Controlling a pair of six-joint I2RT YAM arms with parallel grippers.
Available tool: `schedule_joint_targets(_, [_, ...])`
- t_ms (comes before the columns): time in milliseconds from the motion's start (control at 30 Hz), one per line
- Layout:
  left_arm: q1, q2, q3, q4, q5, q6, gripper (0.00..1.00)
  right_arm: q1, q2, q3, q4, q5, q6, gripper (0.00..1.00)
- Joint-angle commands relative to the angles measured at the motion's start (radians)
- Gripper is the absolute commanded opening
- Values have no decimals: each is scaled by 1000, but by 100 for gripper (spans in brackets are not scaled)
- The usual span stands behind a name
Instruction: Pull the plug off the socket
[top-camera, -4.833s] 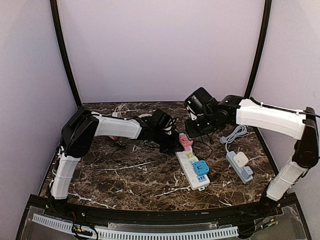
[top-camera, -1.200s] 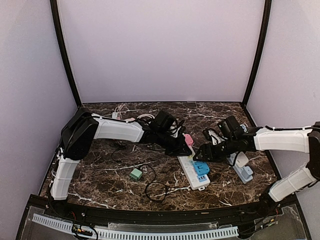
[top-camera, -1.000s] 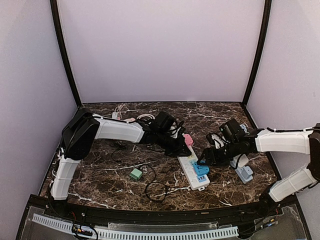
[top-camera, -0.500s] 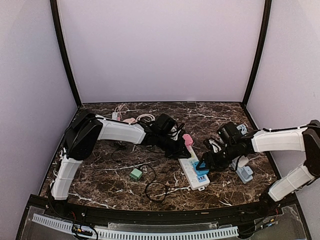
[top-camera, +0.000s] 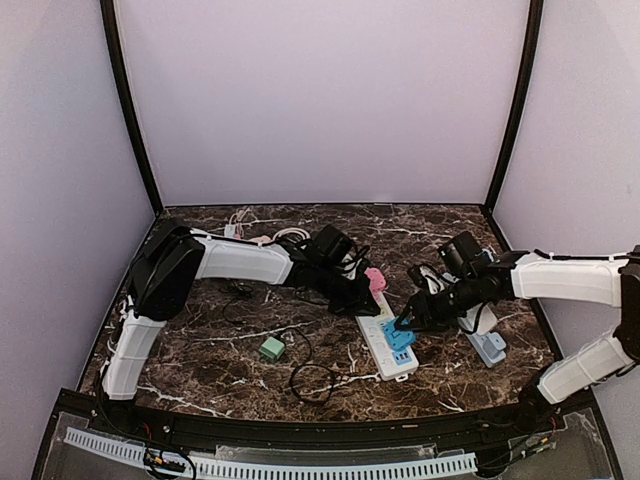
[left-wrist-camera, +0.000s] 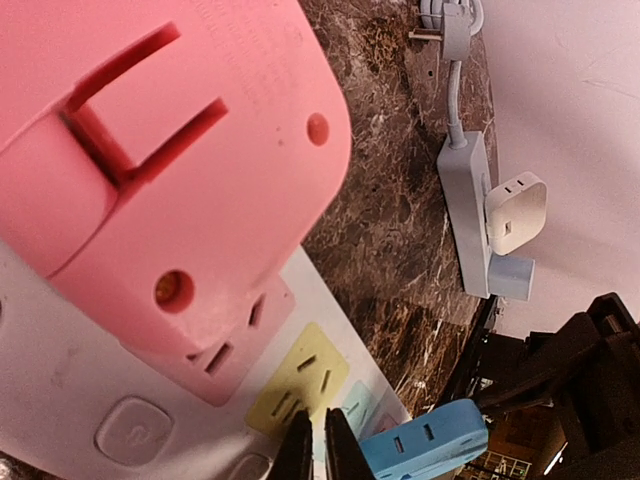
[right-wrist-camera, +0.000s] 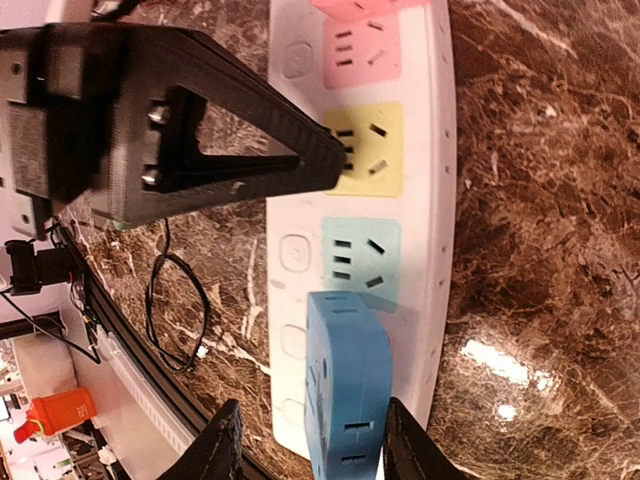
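Right jaws straddle the blue plug (right-wrist-camera: 347, 385) on the power strip (right-wrist-camera: 435, 150), unclenched; left jaws pinched together.

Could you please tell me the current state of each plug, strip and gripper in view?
Blue plug: plugged into the white strip.
Pink plug: seated on the same strip.
Green plug: unplugged, loose on the table.
White adapter: plugged into the grey strip.
Left gripper: shut, tips at the yellow socket.
Right gripper: open, astride the blue plug.
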Motion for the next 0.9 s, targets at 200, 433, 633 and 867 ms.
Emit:
schedule_joint_targets(200, [-8, 4, 34, -66, -10, 27, 5, -5, 19, 21, 3, -33, -5, 39])
schedule_joint_targets(433, [-13, 7, 51, -60, 1, 30, 5, -5, 44, 8, 48, -61, 15, 31])
schedule_joint_targets(633, [-28, 25, 62, -38, 11, 21, 5, -6, 74, -9, 72, -71, 25, 25])
schedule_joint_targets(867, [-32, 59, 93, -82, -31, 18, 5, -4, 72, -25, 95, -69, 47, 13])
